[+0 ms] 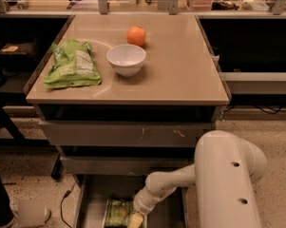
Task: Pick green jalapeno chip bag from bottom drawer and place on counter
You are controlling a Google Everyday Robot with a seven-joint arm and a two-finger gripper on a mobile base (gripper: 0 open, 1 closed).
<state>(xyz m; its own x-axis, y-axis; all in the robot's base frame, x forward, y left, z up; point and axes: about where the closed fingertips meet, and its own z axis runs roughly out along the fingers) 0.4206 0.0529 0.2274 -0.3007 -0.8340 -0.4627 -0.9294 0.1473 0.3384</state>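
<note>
The bottom drawer is pulled open at the frame's lower edge, showing its grey floor. The green jalapeno chip bag lies in it, dark olive-green, partly cut off by the frame edge. My gripper reaches down into the drawer at the bag's right edge, on the end of the white arm. The beige counter sits above the drawers.
On the counter lie a lime-green bag at left, a white bowl in the middle and an orange behind it. Two shut grey drawers sit above the open one. A cable trails on the floor at left.
</note>
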